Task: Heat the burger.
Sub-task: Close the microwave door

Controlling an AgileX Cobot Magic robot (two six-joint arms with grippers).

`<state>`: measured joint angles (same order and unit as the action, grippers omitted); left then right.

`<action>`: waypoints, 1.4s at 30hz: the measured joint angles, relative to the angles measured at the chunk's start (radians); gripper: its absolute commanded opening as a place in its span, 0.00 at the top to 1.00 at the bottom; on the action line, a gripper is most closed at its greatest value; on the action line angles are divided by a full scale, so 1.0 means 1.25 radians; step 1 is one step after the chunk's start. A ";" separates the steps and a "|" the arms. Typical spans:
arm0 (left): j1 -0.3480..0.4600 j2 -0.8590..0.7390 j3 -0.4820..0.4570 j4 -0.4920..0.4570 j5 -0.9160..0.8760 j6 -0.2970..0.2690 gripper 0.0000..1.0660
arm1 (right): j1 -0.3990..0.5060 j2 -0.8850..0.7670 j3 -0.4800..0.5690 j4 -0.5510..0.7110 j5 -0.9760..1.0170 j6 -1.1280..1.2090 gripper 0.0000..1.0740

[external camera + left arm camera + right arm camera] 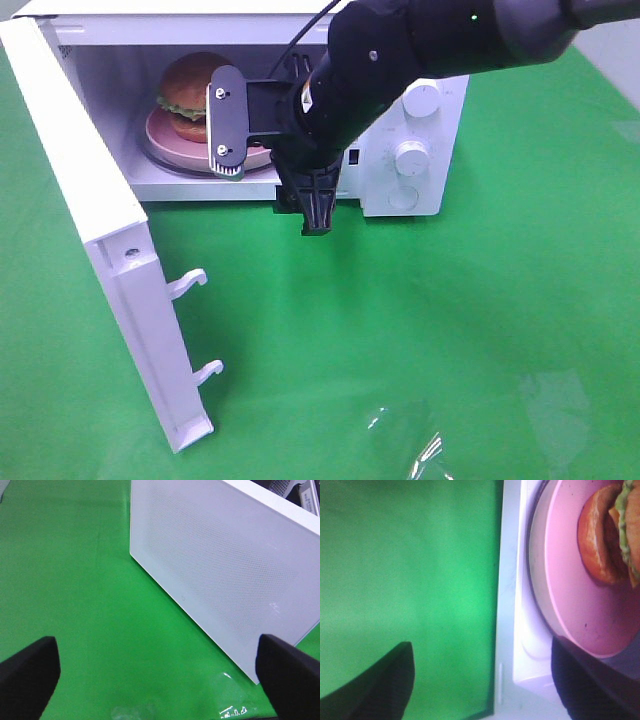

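The burger (pixel 190 85) with its golden-brown bun and green lettuce sits on a pink plate (pixel 160 140) inside the open white microwave (pixel 420 190). My right gripper (pixel 270 165) hangs at the front of the cavity mouth, open, with one finger (pixel 228 120) just in front of the plate and the other finger (pixel 315 205) below the sill. In the right wrist view the burger (pixel 602 540) and plate (pixel 575 600) lie just beyond my open right gripper (pixel 480 680), which holds nothing. My left gripper (pixel 160 677) is open and empty over the green cloth, facing the door's outer face (pixel 225 565).
The microwave door (pixel 100 220) stands swung out to the left, its two latch hooks (pixel 190 283) sticking out. Control knobs (pixel 412 155) are on the right panel. A crumpled clear plastic piece (pixel 420 445) lies on the green cloth near the front edge.
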<state>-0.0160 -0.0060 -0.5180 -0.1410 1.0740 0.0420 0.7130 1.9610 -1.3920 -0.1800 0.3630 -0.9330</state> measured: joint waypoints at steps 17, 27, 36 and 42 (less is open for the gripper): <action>0.000 0.000 0.000 0.000 0.000 0.000 0.07 | 0.000 -0.220 0.210 0.000 0.051 0.407 0.30; 0.000 0.000 0.000 0.000 0.000 0.000 0.07 | 0.000 -0.407 0.334 0.000 0.198 0.674 0.30; 0.000 0.000 0.000 0.000 0.000 0.000 0.07 | 0.000 -0.546 0.446 0.000 0.314 0.794 0.30; 0.000 0.000 0.000 0.000 0.000 0.000 0.07 | 0.000 -0.647 0.520 0.000 0.384 0.842 0.30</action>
<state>-0.0160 -0.0060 -0.5180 -0.1410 1.0740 0.0420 0.7130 1.1520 -0.7420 -0.1800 0.8430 0.1190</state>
